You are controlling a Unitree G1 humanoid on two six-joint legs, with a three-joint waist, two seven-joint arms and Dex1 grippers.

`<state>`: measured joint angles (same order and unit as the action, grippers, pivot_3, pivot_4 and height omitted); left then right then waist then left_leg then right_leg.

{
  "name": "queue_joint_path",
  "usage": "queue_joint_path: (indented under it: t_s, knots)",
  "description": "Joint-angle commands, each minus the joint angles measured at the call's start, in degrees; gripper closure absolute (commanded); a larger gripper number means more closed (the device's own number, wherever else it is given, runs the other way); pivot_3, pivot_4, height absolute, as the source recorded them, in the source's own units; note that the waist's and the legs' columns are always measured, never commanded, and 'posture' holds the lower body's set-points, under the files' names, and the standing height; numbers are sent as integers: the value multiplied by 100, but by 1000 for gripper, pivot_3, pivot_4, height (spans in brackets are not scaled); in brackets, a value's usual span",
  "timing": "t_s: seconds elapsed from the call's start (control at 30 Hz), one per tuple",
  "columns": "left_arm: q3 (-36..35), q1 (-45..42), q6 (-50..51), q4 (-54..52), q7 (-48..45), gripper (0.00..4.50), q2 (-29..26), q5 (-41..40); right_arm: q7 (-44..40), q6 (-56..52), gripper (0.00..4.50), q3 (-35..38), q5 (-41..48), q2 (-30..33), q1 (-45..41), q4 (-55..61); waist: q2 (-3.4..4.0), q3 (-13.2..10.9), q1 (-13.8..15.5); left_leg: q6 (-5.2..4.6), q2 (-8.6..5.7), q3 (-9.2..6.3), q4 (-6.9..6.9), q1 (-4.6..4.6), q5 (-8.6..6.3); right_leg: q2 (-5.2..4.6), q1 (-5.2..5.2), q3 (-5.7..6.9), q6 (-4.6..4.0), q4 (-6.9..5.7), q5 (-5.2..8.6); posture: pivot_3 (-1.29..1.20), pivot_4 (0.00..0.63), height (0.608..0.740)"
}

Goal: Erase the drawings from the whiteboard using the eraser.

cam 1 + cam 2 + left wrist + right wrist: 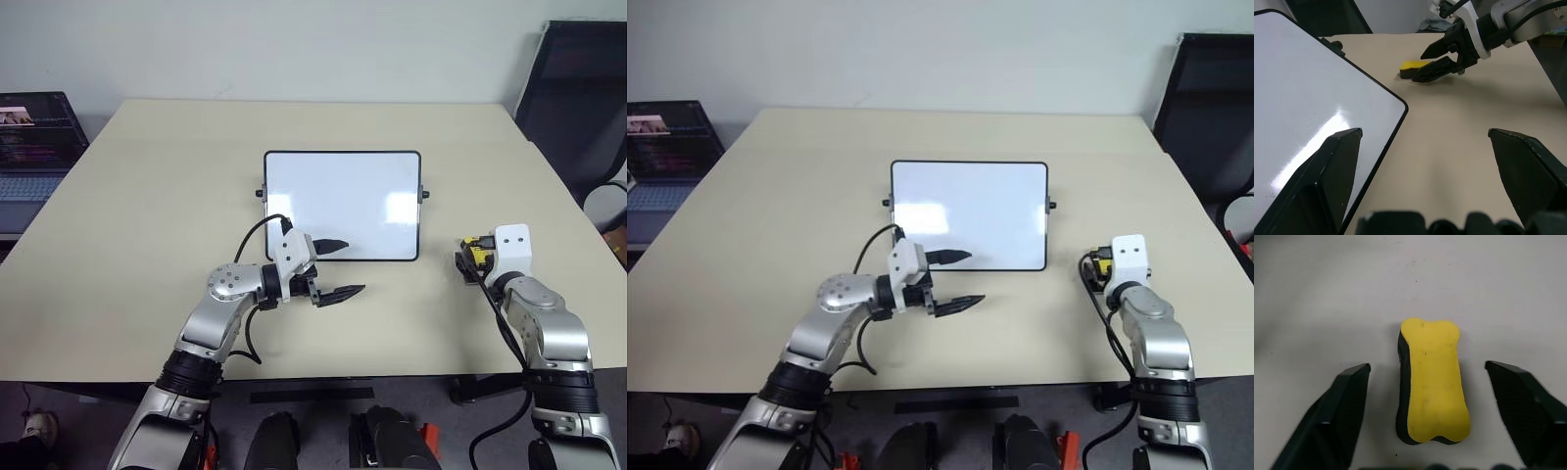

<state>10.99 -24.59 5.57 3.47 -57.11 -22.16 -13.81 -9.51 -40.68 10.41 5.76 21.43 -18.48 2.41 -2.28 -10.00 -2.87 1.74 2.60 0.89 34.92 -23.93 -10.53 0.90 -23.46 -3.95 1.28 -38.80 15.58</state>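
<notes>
Yellow on top and black underneath, the eraser (1432, 382) lies flat on the beige table (147, 225), in the right middle of the head view, well apart from the right edge of the whiteboard. In the right wrist view it sits between the two black fingers of the right gripper (1442, 416), which stand wide apart on either side of it with a gap of table showing on both sides; neither finger touches it. Seen from the left wrist, the same gripper hangs low over the eraser's near end with its fingers parted.

White and glossy, the whiteboard (343, 201) stands at the centre of the table, its thin black frame and small side knobs plain to see. Its surface looks clean, with only soft reflections of light on it; the drawings cannot be made out anywhere on it.

At the board's lower left corner, the left gripper (340, 267) points toward the right of the frame, fingers spread wide and holding nothing. One fingertip lies over the board's lower edge and the other over bare table just below it.

Farther out, a laptop (34, 147) with a dark screen sits at the left edge of the frame, and a black chair (578, 98) stands at the upper right, beyond the table.
</notes>
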Motion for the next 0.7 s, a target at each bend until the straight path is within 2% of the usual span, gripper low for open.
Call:
queue_joint_path:
  t_s: [0.03, 0.2, 0.5, 0.7]
  knots:
    - [-38, -84, -92, -204, -34, 0, -14, -47, 95, 20, 12, 183, 18, 41, -13, 291, 0, 0, 0, 0, 0, 0, 0, 0, 0, 0, 0, 0, 0, 0, 0, 0, 150, 740]
    - [-429, 63, -216, -131, 387, 0, -190, 74, 349, 298, 12, 387, -31, 5, 151, 796, 1, -1, 0, 0, 0, 0, 0, -1, 0, 0, 0, -1, 0, 0, 0, 0, 150, 740]
    - [-2480, 982, -202, -45, 2824, 0, -302, 205, 765, 1412, 12, 447, -225, -421, 1270, 1798, 2, 0, -22, 1, 11, -7, -2, 2, -1, -5, 0, -8, -2, -1, 1, 0, 150, 740]
    - [-3310, 1652, -179, -114, 4015, 0, -113, 239, 1090, 2508, 12, 450, -632, -707, 2123, 1663, 1, 1, 5, 1, 15, -7, 1, 2, 0, -22, 4, -8, 1, 0, 1, 0, 150, 740]
